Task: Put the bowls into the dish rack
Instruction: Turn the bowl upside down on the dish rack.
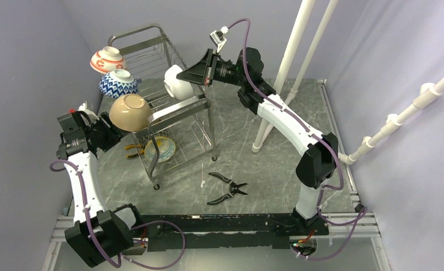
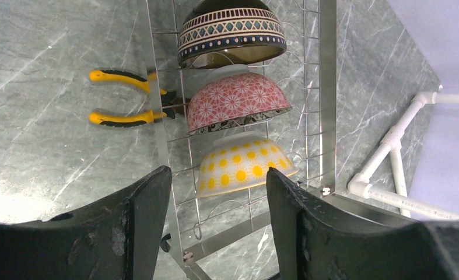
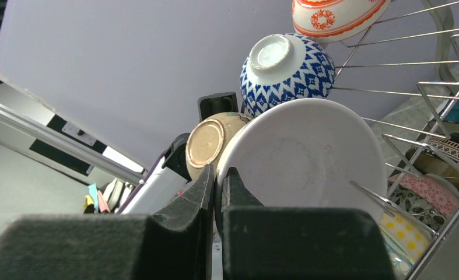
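Lavender walls (image 1: 27,56) on three sides, grey marble-look table (image 1: 253,169), white pipes (image 1: 291,53) slanting at right, even light.

My left gripper (image 2: 216,178) hangs spread wide and empty; my right arm (image 1: 290,127) stretches far out, right gripper (image 3: 218,175) pinching the white bowl (image 3: 302,157) by its rim.

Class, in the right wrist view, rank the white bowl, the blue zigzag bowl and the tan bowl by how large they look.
1. white bowl: largest, though it is nearest the camera.
2. blue zigzag bowl.
3. tan bowl: looks smallest, but it is partly hidden behind the white bowl, so this place is unsure.
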Controlling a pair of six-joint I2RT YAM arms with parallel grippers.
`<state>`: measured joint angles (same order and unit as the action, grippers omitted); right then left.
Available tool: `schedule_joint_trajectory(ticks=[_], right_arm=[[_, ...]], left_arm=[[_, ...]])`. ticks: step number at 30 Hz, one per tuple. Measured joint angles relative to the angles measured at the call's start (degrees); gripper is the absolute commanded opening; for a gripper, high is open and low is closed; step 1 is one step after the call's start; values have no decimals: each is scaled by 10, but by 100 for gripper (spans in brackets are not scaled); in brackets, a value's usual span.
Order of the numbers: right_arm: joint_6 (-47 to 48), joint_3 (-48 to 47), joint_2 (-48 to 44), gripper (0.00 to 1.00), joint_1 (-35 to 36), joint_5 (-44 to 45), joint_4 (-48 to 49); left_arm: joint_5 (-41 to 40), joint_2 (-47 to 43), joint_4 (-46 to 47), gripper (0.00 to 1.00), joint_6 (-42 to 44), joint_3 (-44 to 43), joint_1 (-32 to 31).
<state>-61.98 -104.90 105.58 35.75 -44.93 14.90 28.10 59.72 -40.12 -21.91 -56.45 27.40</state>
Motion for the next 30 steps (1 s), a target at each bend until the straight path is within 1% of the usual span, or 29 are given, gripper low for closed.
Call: schedule_joint_trajectory(ticks=[8, 13, 18, 24, 27, 30], right_arm=[[-46, 54, -17, 0, -9, 15, 73], [-69, 78, -24, 0, -15, 20, 104], [-87, 90, -25, 0, -20, 21, 126], [-96, 102, -29, 0, -24, 21, 139], [-96, 108, -34, 0, -26, 23, 141], [-96, 108, -34, 0, -26, 22, 141]], left_arm=[[-3, -4, -1, 65, 0, 0, 0], [-41, -48, -18, 64, -5, -11, 0], [-167, -102, -56, 63, -21, -85, 0], [-333, -107, -87, 64, -30, -187, 0], [-372, -93, -88, 64, -23, -235, 0], [-365, -68, -74, 62, -10, -298, 0]])
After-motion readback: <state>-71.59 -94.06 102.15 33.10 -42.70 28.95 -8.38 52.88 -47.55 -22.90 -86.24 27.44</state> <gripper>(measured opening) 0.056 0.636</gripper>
